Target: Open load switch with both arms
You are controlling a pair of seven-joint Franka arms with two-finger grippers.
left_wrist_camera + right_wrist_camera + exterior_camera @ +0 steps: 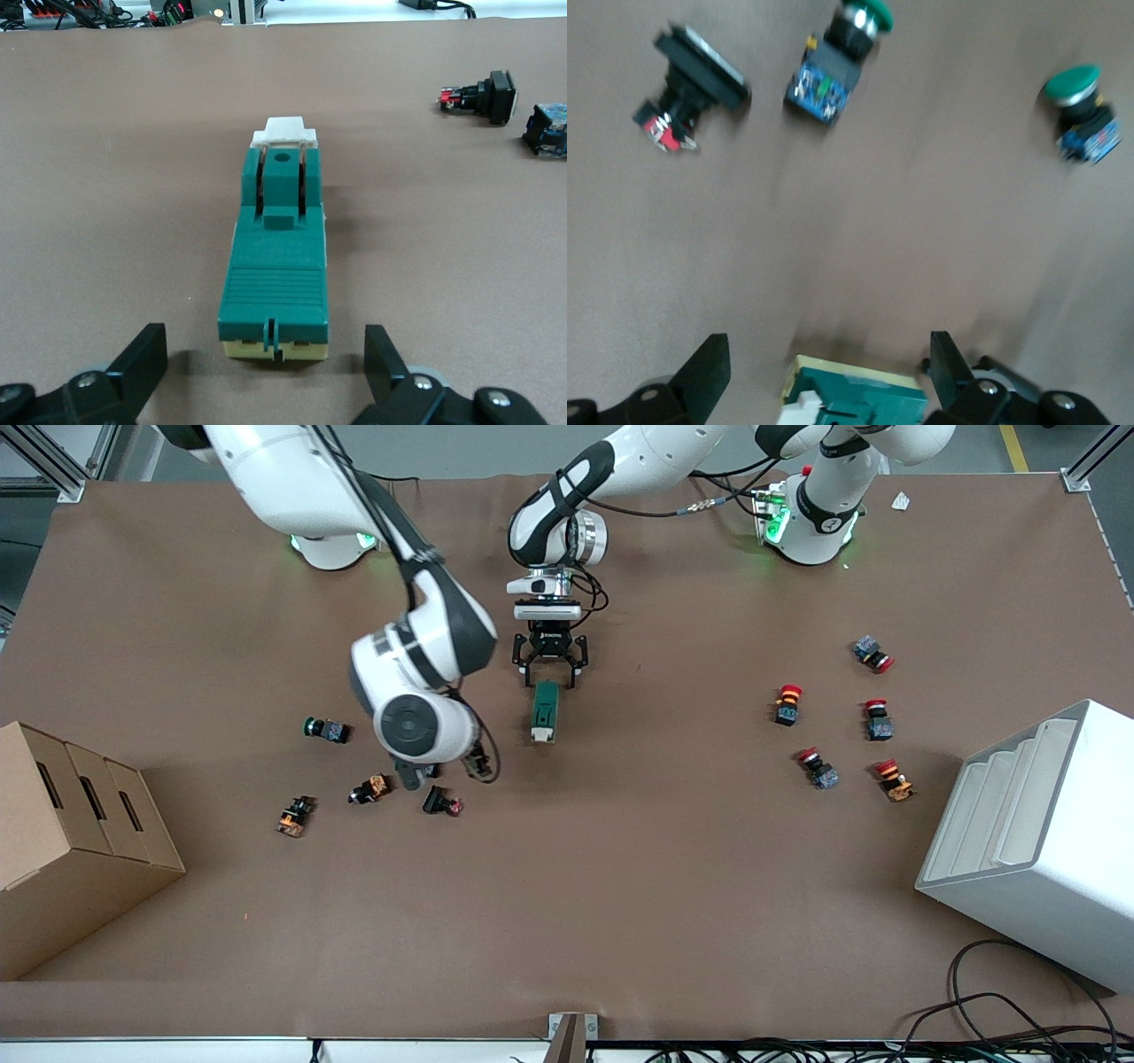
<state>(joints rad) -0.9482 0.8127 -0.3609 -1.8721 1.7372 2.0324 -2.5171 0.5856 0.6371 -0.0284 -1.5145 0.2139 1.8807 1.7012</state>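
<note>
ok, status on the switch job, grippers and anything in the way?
Left gripper open, low at the switch's end toward the bases, not gripping. Right gripper open, over the green buttons. Switch flat on the table, nothing blocking.

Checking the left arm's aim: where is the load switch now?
In the front view the load switch lies mid-table, just nearer the camera than the open left gripper.
</note>
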